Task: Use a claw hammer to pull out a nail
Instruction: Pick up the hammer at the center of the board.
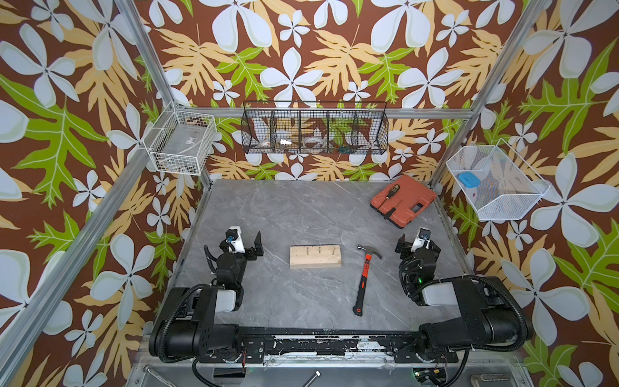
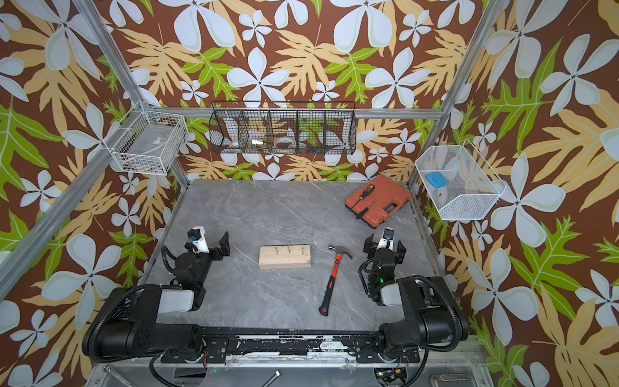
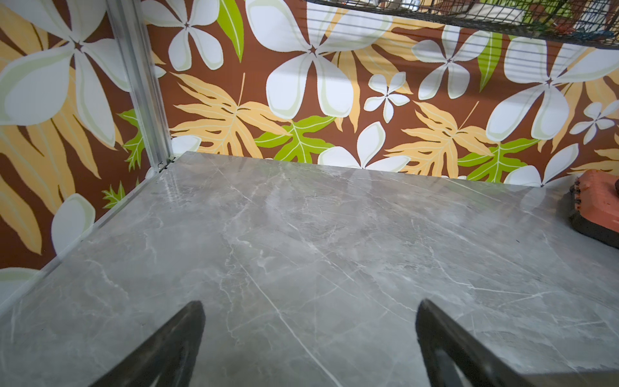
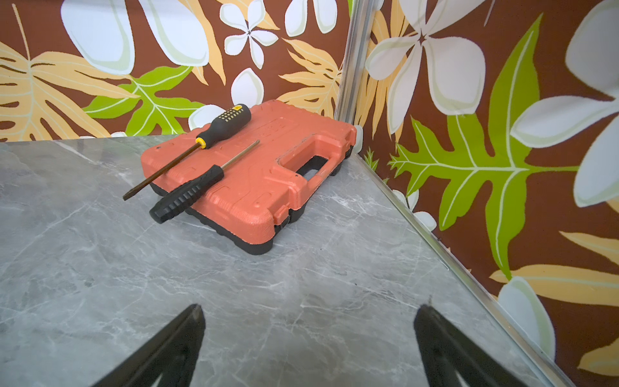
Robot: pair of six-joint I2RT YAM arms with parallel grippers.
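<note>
Left gripper and right gripper both wide open, holding nothing. Hammer lies on table just left of right gripper; block with nails sits between hammer and left gripper.

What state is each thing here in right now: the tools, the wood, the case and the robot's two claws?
Claw hammer with silver head, orange shaft, black grip: lying flat on the grey table, unheld.
Pale wooden block: flat on the table, three nails standing in it.
Orange plastic tool case: closed, two screwdrivers lying on top.
Left gripper: open, empty.
Right gripper: open, empty.
</note>
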